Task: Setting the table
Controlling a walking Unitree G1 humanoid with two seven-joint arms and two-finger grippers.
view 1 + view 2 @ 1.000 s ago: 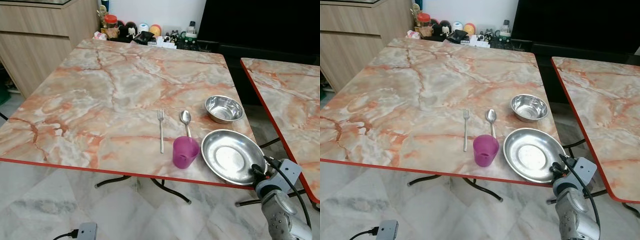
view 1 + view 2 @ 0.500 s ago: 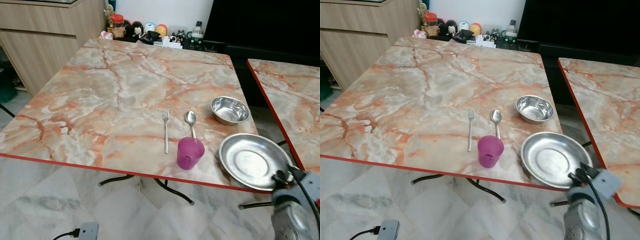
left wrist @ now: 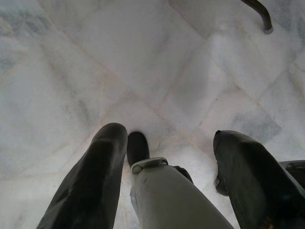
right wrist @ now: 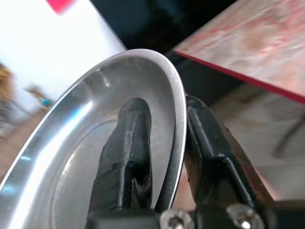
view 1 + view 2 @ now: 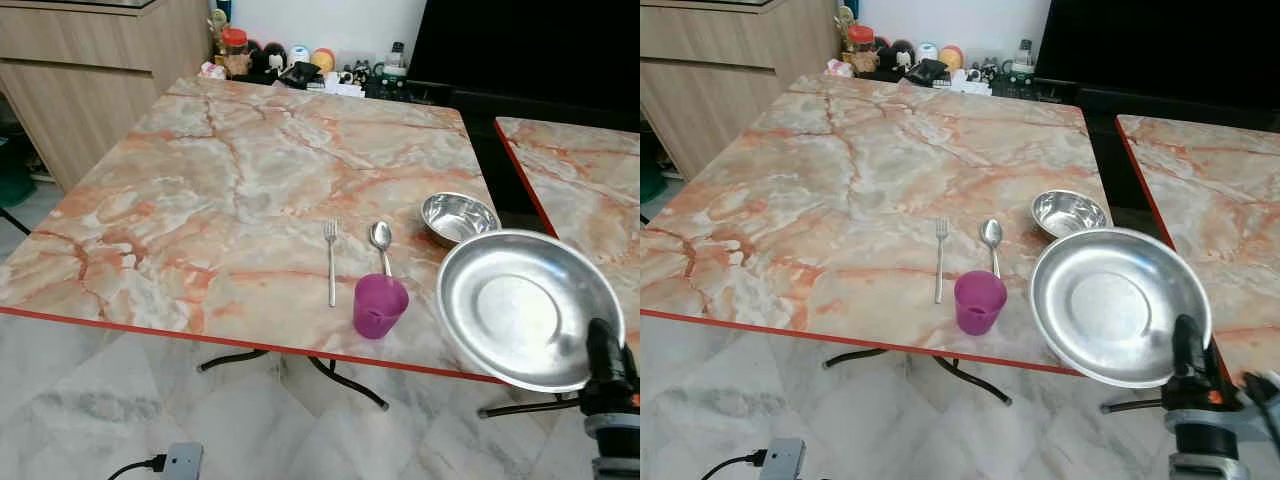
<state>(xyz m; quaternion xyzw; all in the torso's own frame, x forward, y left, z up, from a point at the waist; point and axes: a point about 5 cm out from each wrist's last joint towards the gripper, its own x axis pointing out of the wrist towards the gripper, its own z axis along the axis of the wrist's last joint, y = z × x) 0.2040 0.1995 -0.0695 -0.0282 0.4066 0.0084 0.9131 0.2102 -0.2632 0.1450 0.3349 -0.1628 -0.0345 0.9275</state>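
Note:
My right gripper [image 5: 603, 350] is shut on the near rim of a round steel plate [image 5: 525, 305], which hangs tilted above the front right corner of the marble table [image 5: 220, 170]. In the right wrist view one finger [image 4: 128, 143] lies inside the plate [image 4: 71, 171] and the other presses behind the rim. A steel bowl [image 5: 455, 215] sits just beyond, partly hidden by the plate. A purple cup [image 5: 379, 305], a spoon [image 5: 381, 240] and a fork [image 5: 331, 260] lie left of the plate. My left gripper [image 3: 170, 136] hangs open over the floor.
A second marble table [image 5: 580, 170] stands to the right across a narrow gap. Jars and small items [image 5: 300, 65] crowd the table's far edge. A wooden cabinet [image 5: 80, 70] is at the back left. The camera on my left arm hangs over the floor tiles.
The plate lay flat on the table's front right corner with my right gripper at its rim; it is now lifted off the table and tilted, covering part of the bowl.

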